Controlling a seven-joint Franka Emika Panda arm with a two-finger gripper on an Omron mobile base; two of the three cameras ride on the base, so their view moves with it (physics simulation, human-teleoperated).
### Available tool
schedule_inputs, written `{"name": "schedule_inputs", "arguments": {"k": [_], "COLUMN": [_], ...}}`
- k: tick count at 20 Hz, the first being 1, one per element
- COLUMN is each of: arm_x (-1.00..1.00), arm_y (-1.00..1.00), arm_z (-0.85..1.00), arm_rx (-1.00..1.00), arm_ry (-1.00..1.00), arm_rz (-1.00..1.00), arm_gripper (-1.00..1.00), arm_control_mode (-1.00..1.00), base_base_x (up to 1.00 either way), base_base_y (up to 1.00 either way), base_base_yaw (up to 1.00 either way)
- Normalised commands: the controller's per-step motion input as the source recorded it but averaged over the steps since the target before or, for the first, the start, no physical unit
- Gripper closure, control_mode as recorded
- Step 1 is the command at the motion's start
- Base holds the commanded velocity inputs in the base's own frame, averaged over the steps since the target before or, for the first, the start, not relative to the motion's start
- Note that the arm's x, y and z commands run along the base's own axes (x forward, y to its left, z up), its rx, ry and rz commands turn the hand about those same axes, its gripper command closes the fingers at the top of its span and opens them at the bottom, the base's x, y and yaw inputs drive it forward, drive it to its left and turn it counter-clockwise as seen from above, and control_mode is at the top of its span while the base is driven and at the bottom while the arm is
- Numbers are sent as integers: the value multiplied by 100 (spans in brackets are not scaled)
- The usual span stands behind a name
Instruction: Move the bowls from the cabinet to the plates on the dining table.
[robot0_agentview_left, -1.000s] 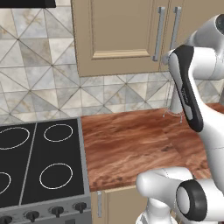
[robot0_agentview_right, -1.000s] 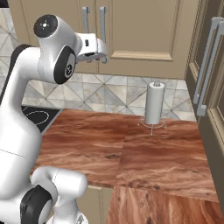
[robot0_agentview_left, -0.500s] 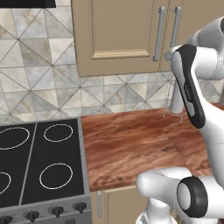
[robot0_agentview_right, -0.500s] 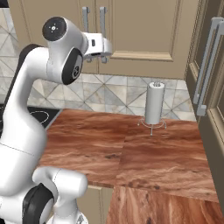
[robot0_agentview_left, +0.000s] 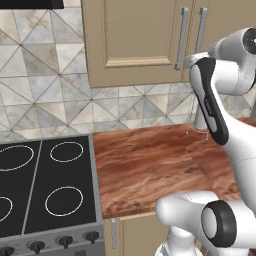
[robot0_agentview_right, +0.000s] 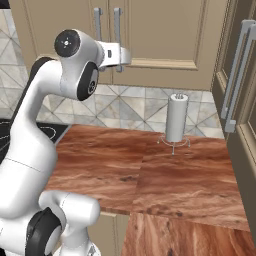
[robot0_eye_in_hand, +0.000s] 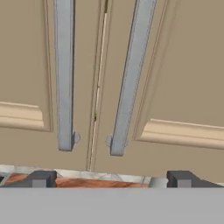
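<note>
The cabinet (robot0_agentview_left: 131, 35) is a tan wall unit with both panelled doors shut. Its two long silver bar handles (robot0_eye_in_hand: 64, 74) (robot0_eye_in_hand: 127, 78) hang either side of the door seam. My gripper (robot0_eye_in_hand: 111, 179) is open, raised in front of the lower ends of those handles and touching neither. From the right base view, the hand (robot0_agentview_right: 119, 54) sits in front of the lower part of the handles (robot0_agentview_right: 117, 30). The bowls are hidden behind the shut doors. The plates and the dining table are out of view.
A reddish wood counter (robot0_agentview_right: 150, 170) runs below the cabinet, with a black stove (robot0_agentview_left: 45, 185) at its left. A paper towel roll (robot0_agentview_right: 175, 118) stands on a wire holder near the wall. A tall cabinet with long handles (robot0_agentview_right: 235, 75) closes off the right.
The hand has edged to the right and nearer the cabinet handles. The jaws have stayed open, and the doors remain shut.
</note>
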Motion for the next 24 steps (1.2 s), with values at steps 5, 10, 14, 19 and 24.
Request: {"name": "schedule_inputs", "arguments": {"k": [5,10,14,19,24], "arm_x": [24,26,32,27,21], "arm_y": [-7,-7,-1,-1,-9], "arm_z": [1,8,4,1,0], "arm_rx": [5,8,3,0,0], "arm_ry": [1,8,3,0,-3], "arm_rz": [-2,0,0,0,1], "arm_gripper": [-100,-100,-100,-100,-100], "arm_control_mode": [-100,-100,-100,-100,-100], "base_base_x": [0,0,0,0,0], "base_base_y": [0,0,0,0,0], "base_base_yaw": [0,0,0,0,0]}}
